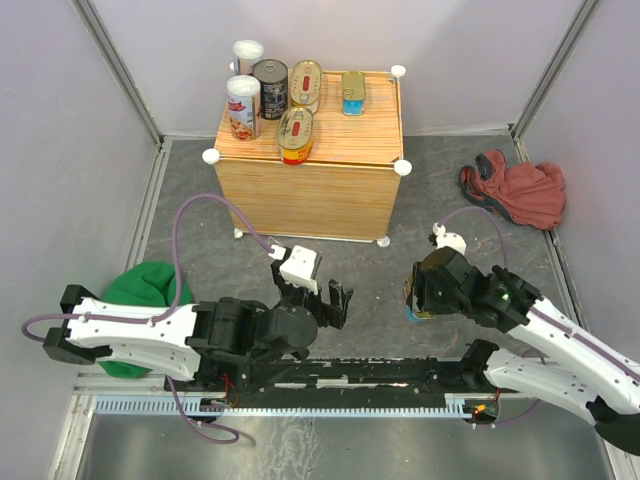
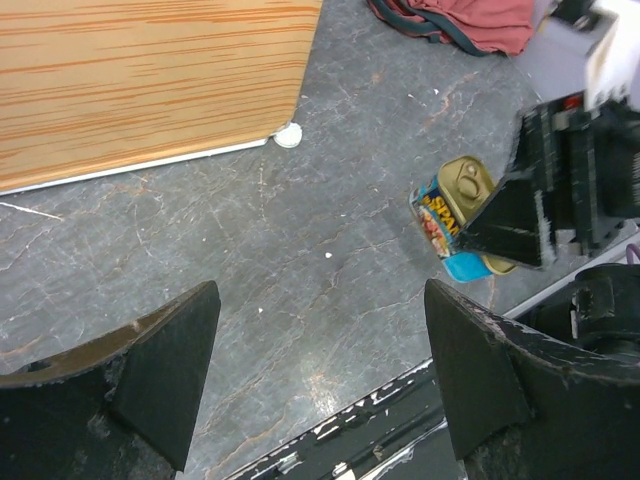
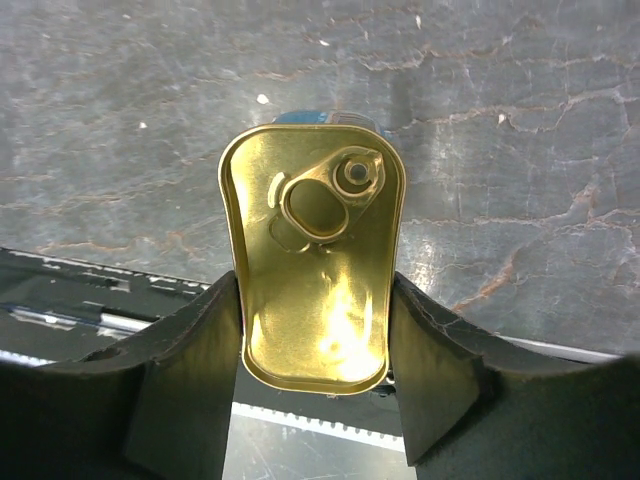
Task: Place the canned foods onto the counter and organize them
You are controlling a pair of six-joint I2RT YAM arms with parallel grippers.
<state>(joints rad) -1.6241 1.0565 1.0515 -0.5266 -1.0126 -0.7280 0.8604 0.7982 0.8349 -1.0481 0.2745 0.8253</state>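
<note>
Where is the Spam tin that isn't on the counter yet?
The Spam tin is clamped in the right gripper, right of centre in the top view, held above the dark tabletop, well short of the wooden counter.

Finding: robotics test cell, not a lived-in room. Evidence: a left robot arm [image 1: 130,335] and a right robot arm [image 1: 560,340] bolted to a black rail [image 1: 350,375]. Plain grey wall panels [image 1: 50,120] in metal framing [image 1: 120,72] enclose a dark marbled tabletop [image 1: 385,275]. A wood-grain box [image 1: 305,195] is the only furniture-like item. There is exposed cabling [image 1: 178,240].
</note>
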